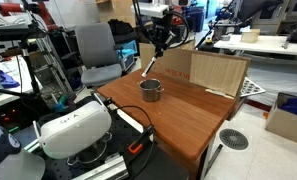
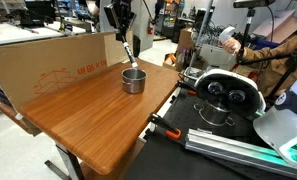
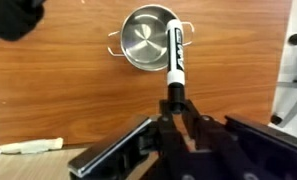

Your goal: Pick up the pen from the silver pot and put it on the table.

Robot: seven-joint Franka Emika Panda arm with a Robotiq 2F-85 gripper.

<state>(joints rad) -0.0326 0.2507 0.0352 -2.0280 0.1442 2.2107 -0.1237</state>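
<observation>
My gripper is shut on the pen, which here looks like a white marker with one black end. The pen hangs tilted above the silver pot, its tip over the pot's rim and clear of it. The pot looks empty and stands on the reddish-brown table. In both exterior views the gripper is above the pot, with the pen slanting down from it over the table.
A pale upright wooden board stands at the table's far edge. A cardboard box flanks the table. A white headset-like device and cables sit by the robot's base. An office chair stands behind.
</observation>
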